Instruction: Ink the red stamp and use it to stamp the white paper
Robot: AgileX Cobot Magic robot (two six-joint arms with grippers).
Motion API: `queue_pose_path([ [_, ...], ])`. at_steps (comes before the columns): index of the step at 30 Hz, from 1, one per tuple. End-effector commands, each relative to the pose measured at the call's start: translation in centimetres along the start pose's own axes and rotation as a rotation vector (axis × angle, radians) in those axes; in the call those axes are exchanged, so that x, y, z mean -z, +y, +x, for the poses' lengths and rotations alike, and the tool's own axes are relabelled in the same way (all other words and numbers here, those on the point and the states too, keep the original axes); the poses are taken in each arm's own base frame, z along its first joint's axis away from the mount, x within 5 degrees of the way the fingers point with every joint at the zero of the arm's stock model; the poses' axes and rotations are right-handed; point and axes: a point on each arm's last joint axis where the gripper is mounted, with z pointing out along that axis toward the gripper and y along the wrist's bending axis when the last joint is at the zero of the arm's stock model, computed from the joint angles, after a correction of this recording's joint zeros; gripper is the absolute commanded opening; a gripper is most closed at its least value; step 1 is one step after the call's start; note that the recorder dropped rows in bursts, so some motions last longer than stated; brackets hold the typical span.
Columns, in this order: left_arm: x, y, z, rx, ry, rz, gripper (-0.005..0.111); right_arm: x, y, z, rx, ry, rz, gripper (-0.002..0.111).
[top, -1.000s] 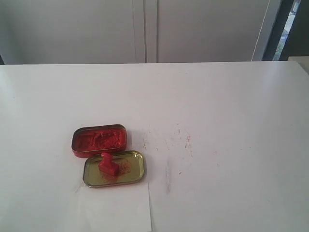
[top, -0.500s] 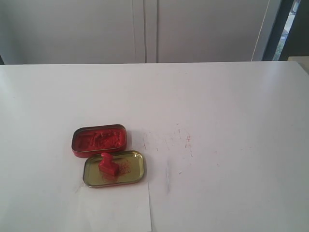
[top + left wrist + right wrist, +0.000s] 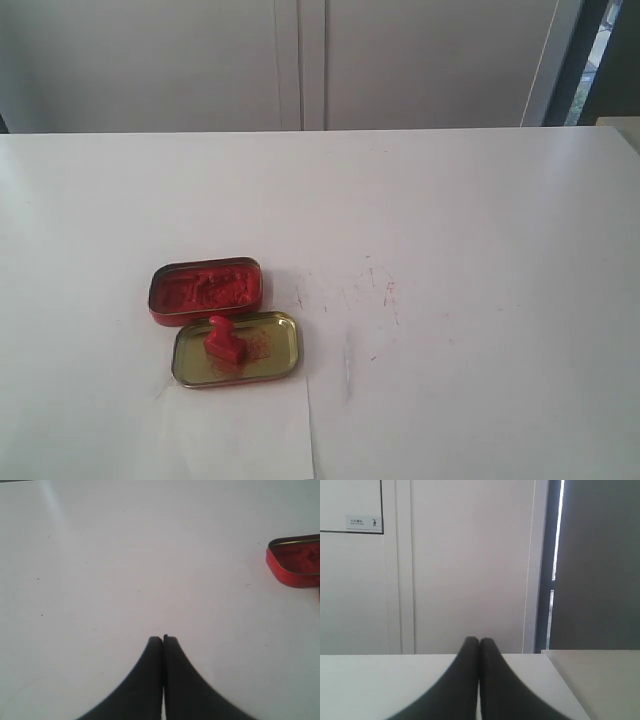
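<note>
Exterior view: the red stamp (image 3: 224, 342) stands upright, base down, in the gold lid (image 3: 291, 347). The lid lies just beside the red ink tin (image 3: 204, 315), and its near rim meets the far edge of the white paper (image 3: 240, 432); I cannot tell whether it overlaps. Neither arm shows here. Left wrist view: the left gripper (image 3: 163, 640) has its 2 fingers pressed together with nothing between them, over bare table (image 3: 125, 555). Right wrist view: the right gripper (image 3: 479, 641) is likewise closed and empty, facing the wall. Judgement: the stamp looks small, rigid and light, its base probably tacky with paste. Pinch the knobbed handle from above, well clear of the base. The thin lid and sheet may lift with it.
</note>
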Motion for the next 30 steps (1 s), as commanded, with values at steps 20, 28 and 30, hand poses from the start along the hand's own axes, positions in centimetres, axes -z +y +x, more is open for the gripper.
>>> queue_pose_path([
  [20,0.0,0.0,0.1,0.013,-0.005,-0.001,0.000,-7.1,0.1,-4.0,-0.028,0.579,0.010,0.000],
  [28,0.0,0.0,0.1,0.013,-0.005,-0.001,0.000,-11.2,0.1,-3.8,-0.028,0.789,0.015,0.000],
  [30,0.0,0.0,0.1,0.013,-0.005,-0.001,0.000,-12.2,0.1,-3.5,-0.028,0.847,0.016,0.000],
])
